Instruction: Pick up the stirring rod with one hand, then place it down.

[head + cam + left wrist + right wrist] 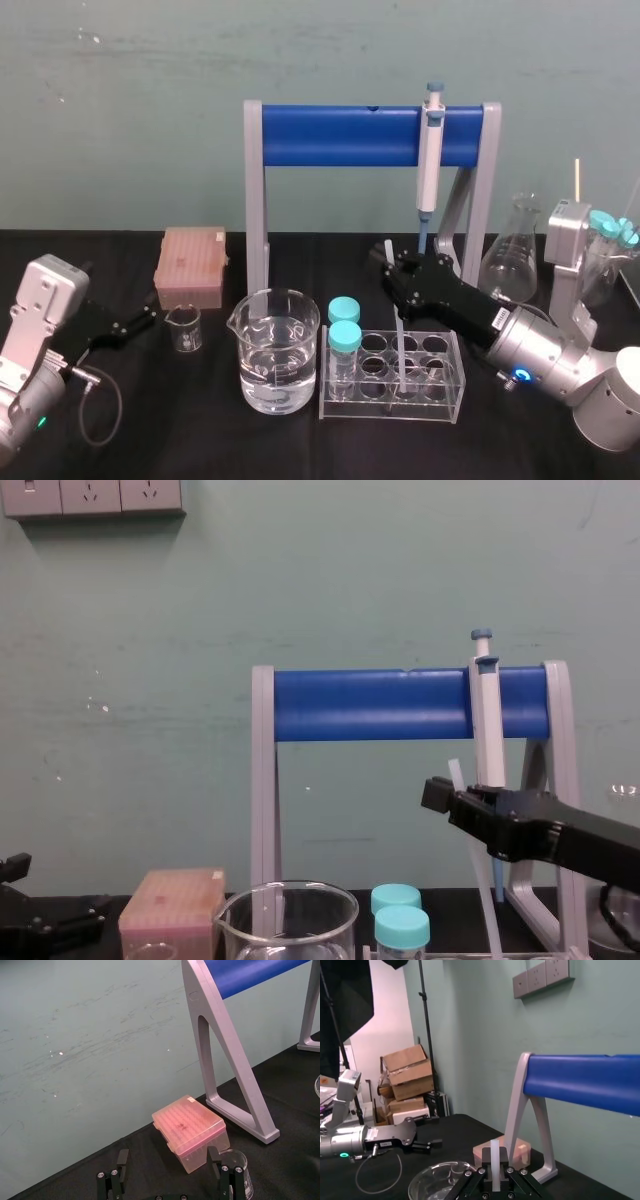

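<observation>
Stirring rod [401, 340]: pinched by right gripper [389, 262], lower end in tube rack [456, 398]; capped tubes [344, 338], beaker [278, 352] alongside; left gripper [150, 320] spread, parked.

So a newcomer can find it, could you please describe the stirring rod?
Start at the blue-barred stand at the back; in front of it sits a clear rack. The stirring rod is the thin whitish glass stick slanting up from that rack, pinched by the right gripper. Unlike the pipette hanging on the stand, it is plain, with no blue tip.
</observation>
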Tool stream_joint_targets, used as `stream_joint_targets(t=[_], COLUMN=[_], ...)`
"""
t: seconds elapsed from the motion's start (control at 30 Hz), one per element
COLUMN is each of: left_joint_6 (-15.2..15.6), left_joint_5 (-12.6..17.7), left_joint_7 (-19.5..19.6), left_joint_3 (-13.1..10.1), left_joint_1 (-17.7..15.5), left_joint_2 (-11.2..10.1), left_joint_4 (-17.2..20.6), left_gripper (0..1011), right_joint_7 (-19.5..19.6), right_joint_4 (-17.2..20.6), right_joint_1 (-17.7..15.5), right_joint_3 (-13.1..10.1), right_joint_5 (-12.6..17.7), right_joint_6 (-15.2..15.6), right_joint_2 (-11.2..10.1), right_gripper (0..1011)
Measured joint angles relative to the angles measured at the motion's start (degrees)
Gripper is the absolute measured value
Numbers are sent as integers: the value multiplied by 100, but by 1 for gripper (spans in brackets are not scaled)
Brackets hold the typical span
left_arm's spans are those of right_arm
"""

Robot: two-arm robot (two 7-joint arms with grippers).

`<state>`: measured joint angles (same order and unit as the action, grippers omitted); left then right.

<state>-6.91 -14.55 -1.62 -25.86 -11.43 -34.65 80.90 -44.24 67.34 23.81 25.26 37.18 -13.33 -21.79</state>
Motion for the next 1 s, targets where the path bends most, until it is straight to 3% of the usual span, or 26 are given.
stream_joint_targets(t=[1.0], left_joint_6=[0], left_joint_5=[0], left_joint_7=[0], left_joint_3=[0], left_joint_1=[0], left_joint_2=[0], left_joint_4=[0], left_gripper=[1000], right_joint_7=[154], right_joint_4=[15], right_joint_1=[-77], right_joint_3=[14], right_joint_5=[-134], right_joint_6=[162], right_joint_2=[-5], right_gripper=[68])
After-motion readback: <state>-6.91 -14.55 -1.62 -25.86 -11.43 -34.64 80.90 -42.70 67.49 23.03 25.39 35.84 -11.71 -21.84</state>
